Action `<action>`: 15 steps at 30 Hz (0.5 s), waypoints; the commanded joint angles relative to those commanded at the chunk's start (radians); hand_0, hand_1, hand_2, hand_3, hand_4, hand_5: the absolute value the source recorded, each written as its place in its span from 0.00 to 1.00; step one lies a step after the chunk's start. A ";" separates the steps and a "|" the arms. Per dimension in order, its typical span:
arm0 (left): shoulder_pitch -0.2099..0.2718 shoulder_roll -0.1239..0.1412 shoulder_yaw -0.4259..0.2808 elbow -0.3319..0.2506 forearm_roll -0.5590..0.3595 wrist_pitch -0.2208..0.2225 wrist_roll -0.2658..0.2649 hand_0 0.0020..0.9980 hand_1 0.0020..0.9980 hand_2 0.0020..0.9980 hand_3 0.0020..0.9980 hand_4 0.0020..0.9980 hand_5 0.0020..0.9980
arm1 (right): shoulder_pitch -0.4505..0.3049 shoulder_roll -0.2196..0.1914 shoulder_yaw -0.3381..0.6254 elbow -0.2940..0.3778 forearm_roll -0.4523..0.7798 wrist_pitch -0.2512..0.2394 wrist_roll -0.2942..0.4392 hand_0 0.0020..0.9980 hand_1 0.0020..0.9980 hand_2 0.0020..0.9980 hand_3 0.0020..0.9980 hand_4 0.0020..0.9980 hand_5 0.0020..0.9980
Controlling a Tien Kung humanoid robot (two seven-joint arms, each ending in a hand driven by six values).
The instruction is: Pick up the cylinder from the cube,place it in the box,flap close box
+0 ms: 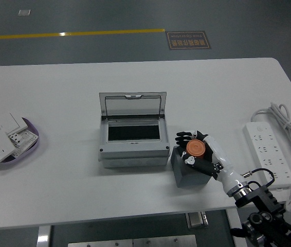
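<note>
You're looking at a white table [58, 185] with the grey box [133, 135] at its centre, lid raised. Just right of it sits the dark cube [186, 174]; your right hand [201, 153] has its fingers wrapped around the orange cylinder [195, 148] on top of it.

One cylinder [195, 148], one cube [186, 174], one box [133, 135], one power strip [269, 153], one bowl [32, 146] of switch plates.
</note>
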 joint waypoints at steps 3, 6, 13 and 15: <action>0.000 0.000 0.000 0.000 0.000 0.000 0.000 0.64 0.66 0.58 0.64 0.71 0.29 | 0.000 0.000 -0.004 -0.002 0.001 -0.002 0.001 0.68 0.65 0.64 0.65 0.64 0.12; 0.001 -0.001 0.000 0.000 0.000 0.000 0.000 0.64 0.66 0.58 0.64 0.71 0.29 | 0.000 0.000 -0.009 -0.005 0.004 -0.007 0.001 0.67 0.65 0.64 0.65 0.64 0.14; 0.000 -0.002 0.000 0.000 0.001 0.000 0.001 0.64 0.66 0.58 0.64 0.71 0.30 | 0.003 0.001 -0.011 -0.006 0.006 -0.024 0.000 0.65 0.65 0.63 0.65 0.64 0.15; 0.000 -0.002 0.000 0.000 0.001 0.000 0.000 0.64 0.66 0.58 0.64 0.71 0.30 | 0.004 0.001 -0.010 -0.006 0.006 -0.028 -0.002 0.65 0.65 0.63 0.65 0.64 0.15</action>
